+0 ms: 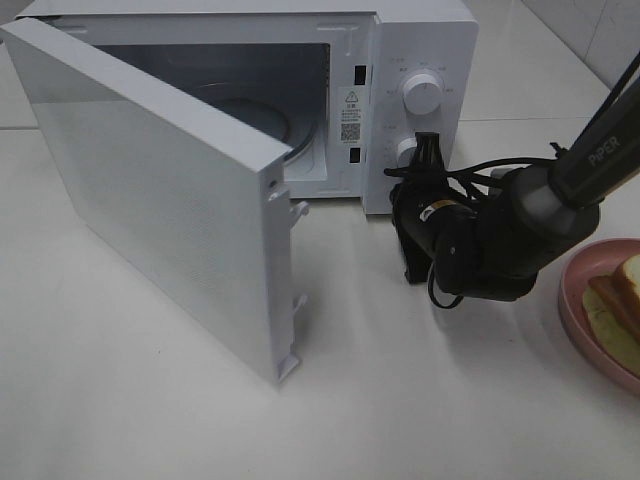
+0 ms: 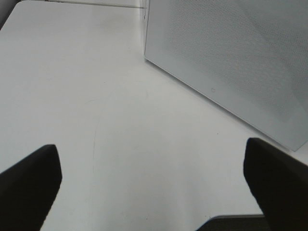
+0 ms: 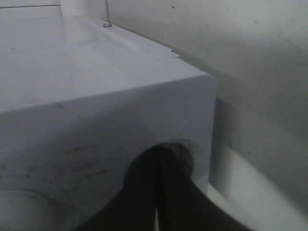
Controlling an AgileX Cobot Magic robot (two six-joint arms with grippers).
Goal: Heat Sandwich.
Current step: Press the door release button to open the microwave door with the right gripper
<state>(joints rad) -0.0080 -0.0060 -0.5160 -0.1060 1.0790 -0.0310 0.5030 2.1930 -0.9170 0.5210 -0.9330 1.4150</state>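
sandwich: on the pink plate, far right edge of the overhead frame, partly cut off, well apart from the microwave.
handling: probably light and soft, and the layers could slide. Take the stiff plate rim and keep it level.
left hand: jaws wide, empty, over bare worktop beside the open door.
right hand: closed on nothing, tips at the lower knob.
views: only the overhead shows the sandwich. Right wrist shows just the microwave's corner.

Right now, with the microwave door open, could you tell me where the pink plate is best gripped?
On the pink plate, probably the raised rim, pinched from the side facing the microwave: the sandwich sits inward there, leaving bare edge. The plate's other side is out of frame.
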